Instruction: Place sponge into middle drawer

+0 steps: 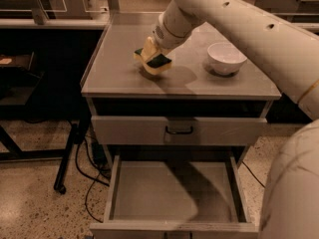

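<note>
The sponge [158,63], pale yellow with a dark green face, is held in my gripper [151,55] just above the left-middle of the cabinet top [124,78]. The gripper is shut on it, its yellowish fingers on either side. The middle drawer [174,193], a wide shallow grey metal drawer, stands pulled open below, with nothing on its flat floor. My arm's shadow falls across the floor of the drawer.
A white bowl [226,58] sits on the cabinet top to the right of the sponge. The upper drawer front with a dark handle [179,130] is closed. Cables [92,178] and a table leg lie on the floor at left. My arm body fills the right side.
</note>
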`<state>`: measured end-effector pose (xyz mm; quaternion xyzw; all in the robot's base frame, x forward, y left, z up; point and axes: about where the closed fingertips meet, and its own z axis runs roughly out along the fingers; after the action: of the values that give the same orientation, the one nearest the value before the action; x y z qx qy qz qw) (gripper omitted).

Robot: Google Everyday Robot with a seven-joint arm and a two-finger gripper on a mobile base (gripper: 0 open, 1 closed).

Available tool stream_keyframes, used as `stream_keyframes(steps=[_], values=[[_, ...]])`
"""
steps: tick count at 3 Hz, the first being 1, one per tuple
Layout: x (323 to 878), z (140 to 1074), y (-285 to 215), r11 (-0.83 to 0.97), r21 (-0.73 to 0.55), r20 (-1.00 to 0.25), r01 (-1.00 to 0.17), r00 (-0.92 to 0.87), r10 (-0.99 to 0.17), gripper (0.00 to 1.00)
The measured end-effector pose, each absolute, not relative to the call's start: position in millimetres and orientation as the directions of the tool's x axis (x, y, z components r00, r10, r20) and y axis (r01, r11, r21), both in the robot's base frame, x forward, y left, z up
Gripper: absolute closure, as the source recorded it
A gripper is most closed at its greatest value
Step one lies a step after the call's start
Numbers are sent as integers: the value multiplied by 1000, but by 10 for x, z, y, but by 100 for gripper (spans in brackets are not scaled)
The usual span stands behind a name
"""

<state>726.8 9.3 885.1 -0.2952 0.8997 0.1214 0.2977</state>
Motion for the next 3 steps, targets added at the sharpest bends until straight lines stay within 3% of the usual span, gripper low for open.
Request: stream_keyframes(steps=[3], values=[[6367,9700,-156,689,-20,-738,-724,-454,-499,100]])
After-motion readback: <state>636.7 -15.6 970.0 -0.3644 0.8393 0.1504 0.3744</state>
